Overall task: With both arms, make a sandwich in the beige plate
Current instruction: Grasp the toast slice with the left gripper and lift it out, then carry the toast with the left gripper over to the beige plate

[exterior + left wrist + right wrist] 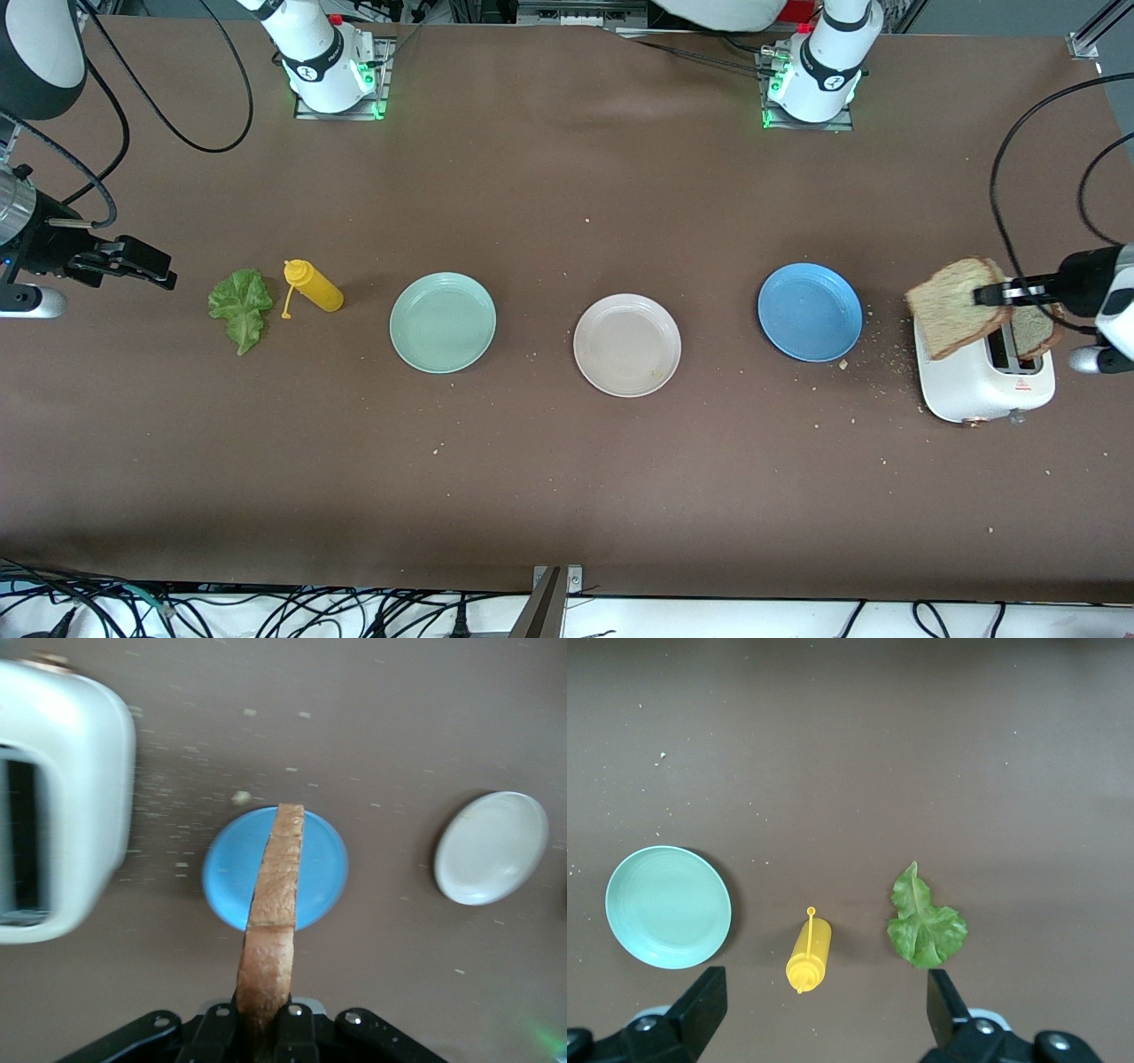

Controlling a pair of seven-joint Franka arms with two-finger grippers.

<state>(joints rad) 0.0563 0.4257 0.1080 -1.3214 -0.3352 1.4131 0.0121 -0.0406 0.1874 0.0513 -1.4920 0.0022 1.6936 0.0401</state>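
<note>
My left gripper (988, 295) (263, 1028) is shut on one edge of a brown bread slice (950, 307) (275, 895), which hangs in the air over the white toaster (983, 377) (62, 797). A second slice (1038, 330) stands in the toaster's slot. The beige plate (627, 346) (492, 848) sits bare at mid-table. The lettuce leaf (241, 306) (924, 926) lies flat toward the right arm's end. My right gripper (155, 270) (824, 992) hovers open near the lettuce, holding nothing.
A blue plate (810, 312) (319, 873) lies between the beige plate and the toaster. A mint-green plate (443, 322) (669, 906) and a yellow squeeze bottle (312, 285) (809, 952) on its side lie between the beige plate and the lettuce. Crumbs are scattered around the toaster.
</note>
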